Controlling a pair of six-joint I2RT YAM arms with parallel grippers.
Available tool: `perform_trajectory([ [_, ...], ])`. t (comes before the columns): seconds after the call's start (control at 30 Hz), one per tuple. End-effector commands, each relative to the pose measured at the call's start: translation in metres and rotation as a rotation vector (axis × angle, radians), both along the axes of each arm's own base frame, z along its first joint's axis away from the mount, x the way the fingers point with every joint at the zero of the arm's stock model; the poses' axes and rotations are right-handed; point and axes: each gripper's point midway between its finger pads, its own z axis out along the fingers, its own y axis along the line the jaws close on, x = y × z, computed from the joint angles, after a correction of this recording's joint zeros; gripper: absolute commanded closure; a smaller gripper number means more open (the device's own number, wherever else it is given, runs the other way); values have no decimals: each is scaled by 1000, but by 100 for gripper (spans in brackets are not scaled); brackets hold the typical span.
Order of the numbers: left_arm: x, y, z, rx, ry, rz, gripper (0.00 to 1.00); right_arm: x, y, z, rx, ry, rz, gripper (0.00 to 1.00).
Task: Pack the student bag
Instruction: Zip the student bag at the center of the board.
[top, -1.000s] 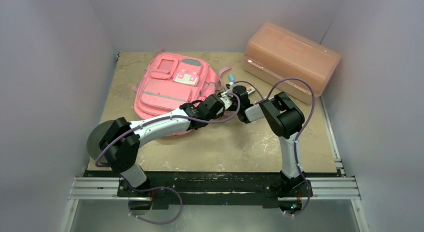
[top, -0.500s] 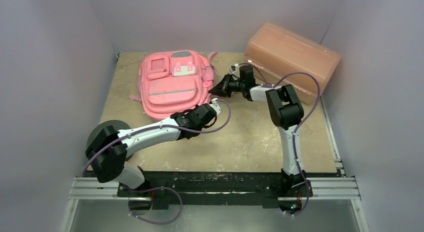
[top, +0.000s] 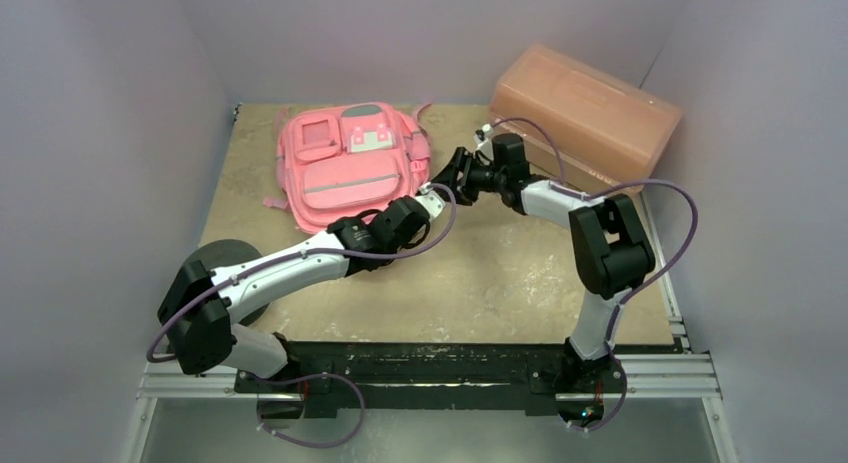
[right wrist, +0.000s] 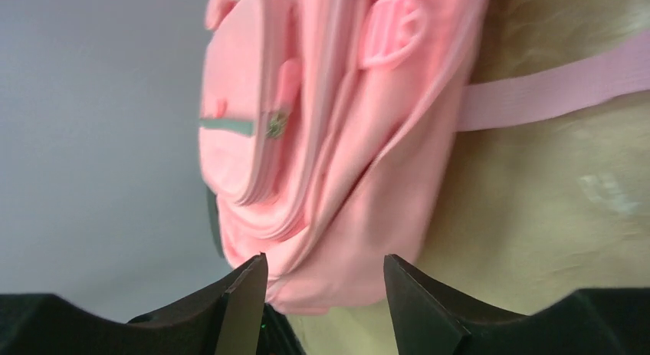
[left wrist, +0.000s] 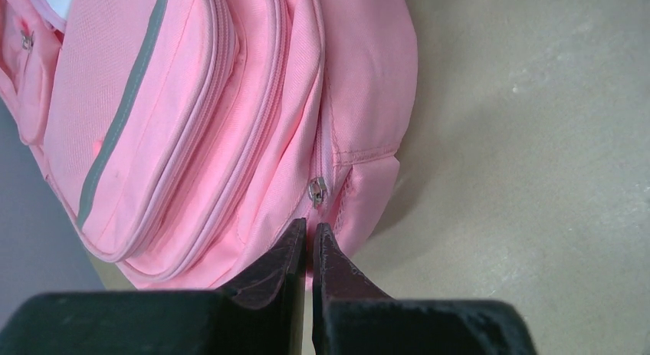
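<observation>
Pink bag (top: 345,168) flat on table (top: 500,283), far left of centre, front up. Left gripper (left wrist: 310,231) jaws together, tips just beside zip pull (left wrist: 316,191) at bag's corner. Right gripper (right wrist: 322,272) jaws apart, beside bag's right edge. Orange box (top: 585,108) far right.

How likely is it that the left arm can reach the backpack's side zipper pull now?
Probably yes: the shut left end effector sits just short of the zipper pull, nothing between them.
</observation>
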Motion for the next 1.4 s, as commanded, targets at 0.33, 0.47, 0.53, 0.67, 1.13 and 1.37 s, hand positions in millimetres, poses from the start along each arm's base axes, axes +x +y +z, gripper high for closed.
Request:
perform_trajectory([
  [0.33, -5, -42, 29, -164, 16, -68, 100, -89, 87, 26, 274, 61, 53, 38],
  [0.47, -9, -48, 25, -153, 21, -87, 100, -79, 90, 15, 243, 97, 16, 37],
  [0.53, -12, -50, 21, -141, 21, -93, 100, -75, 91, 10, 229, 122, 3, 38],
  [0.67, -15, -50, 16, -86, 13, -103, 100, -65, 88, 0, 187, 158, -50, 46],
  [1.13, -14, 22, -10, 146, -91, 141, 100, -9, 34, -12, 124, 133, 33, 100],
  [1.37, -30, 80, -20, 193, -96, 352, 100, 12, 11, -16, 101, 100, 71, 100],
])
